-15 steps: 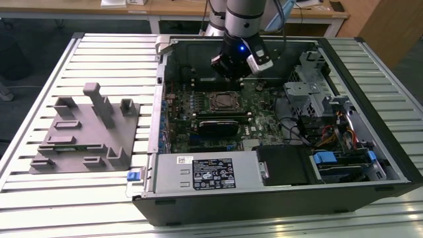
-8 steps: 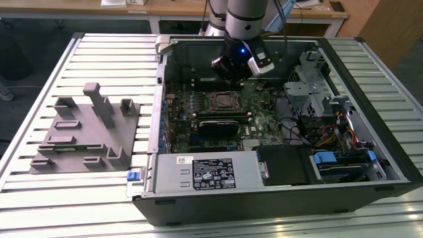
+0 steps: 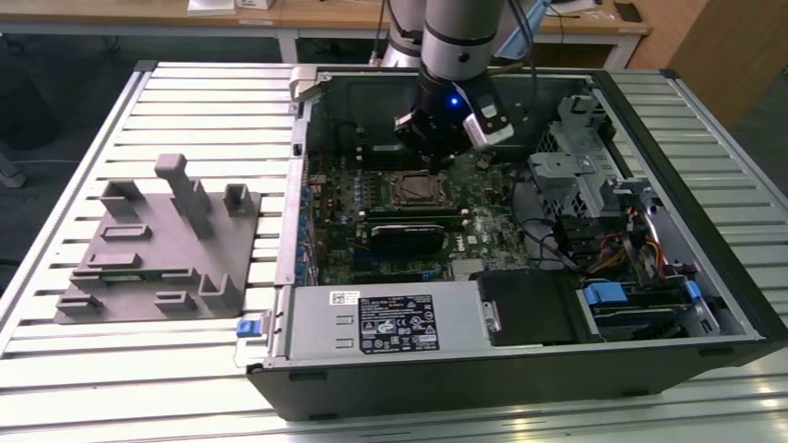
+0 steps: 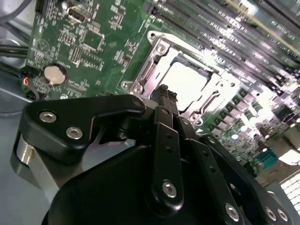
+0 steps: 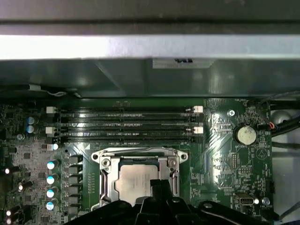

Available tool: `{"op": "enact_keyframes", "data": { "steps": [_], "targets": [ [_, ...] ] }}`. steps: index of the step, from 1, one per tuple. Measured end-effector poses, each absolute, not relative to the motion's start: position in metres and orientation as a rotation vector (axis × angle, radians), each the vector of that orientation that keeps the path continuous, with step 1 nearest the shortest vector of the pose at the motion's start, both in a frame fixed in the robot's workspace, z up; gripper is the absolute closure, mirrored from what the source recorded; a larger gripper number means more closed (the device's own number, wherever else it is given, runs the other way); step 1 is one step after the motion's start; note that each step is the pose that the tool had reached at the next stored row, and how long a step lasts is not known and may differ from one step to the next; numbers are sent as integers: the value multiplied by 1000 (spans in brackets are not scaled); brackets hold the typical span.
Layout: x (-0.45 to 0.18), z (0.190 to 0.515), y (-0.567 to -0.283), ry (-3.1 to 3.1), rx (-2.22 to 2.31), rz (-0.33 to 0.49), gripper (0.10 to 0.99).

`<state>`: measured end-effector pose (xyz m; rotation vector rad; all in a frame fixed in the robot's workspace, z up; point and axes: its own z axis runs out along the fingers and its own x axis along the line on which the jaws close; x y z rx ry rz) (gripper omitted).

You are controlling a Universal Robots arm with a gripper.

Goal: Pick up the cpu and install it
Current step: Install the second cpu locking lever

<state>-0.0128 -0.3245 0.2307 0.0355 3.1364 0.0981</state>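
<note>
Now, cpu (image 5: 135,180) socketed — gripper (image 5: 159,187) above.

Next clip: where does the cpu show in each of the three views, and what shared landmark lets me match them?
Exterior view: the cpu sits in the socket frame on the motherboard, just below the tool.
First wrist view: the cpu lies in the frame, its near edge covered by the tool.
Second wrist view: the cpu lies just beyond the tool's tip.
Shared landmark: the metal socket frame around it.
</note>
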Motion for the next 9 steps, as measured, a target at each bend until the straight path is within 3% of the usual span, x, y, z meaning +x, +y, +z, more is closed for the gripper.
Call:
{"op": "enact_keyframes", "data": {
  "steps": [9],
  "targets": [
    [-13,230,-333,3135,68,98,980]
  ]
}}
